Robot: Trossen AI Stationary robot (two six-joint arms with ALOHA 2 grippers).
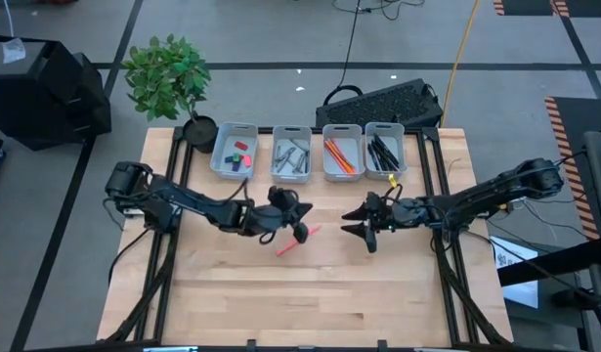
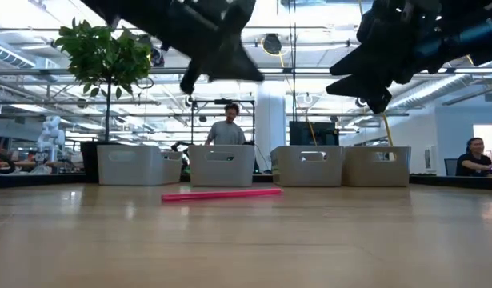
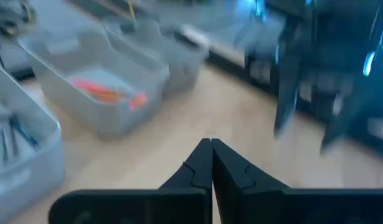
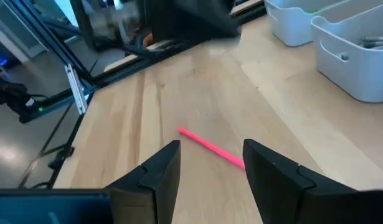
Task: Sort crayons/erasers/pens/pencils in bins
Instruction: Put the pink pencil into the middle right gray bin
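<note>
A thin pink stick (image 1: 297, 241) lies flat on the wooden table, beneath my left gripper and nearer the table's front edge than either gripper. My left gripper (image 1: 300, 227) hangs shut just above its far end, holding nothing; the low view shows it (image 2: 223, 60) well clear of the table. My right gripper (image 1: 360, 225) is open to the stick's right, also raised (image 2: 366, 76). In the right wrist view the stick (image 4: 210, 146) lies ahead of the open fingers (image 4: 211, 171). Four pale bins (image 1: 291, 154) stand in a row at the far edge.
From left to right the bins hold small erasers (image 1: 238, 154), grey sticks (image 1: 292, 156), orange-red sticks (image 1: 339, 156) and black pens (image 1: 383, 152). A potted plant (image 1: 168, 78) stands at the far left corner. A black case (image 1: 388, 101) lies beyond the bins. People are in the room behind.
</note>
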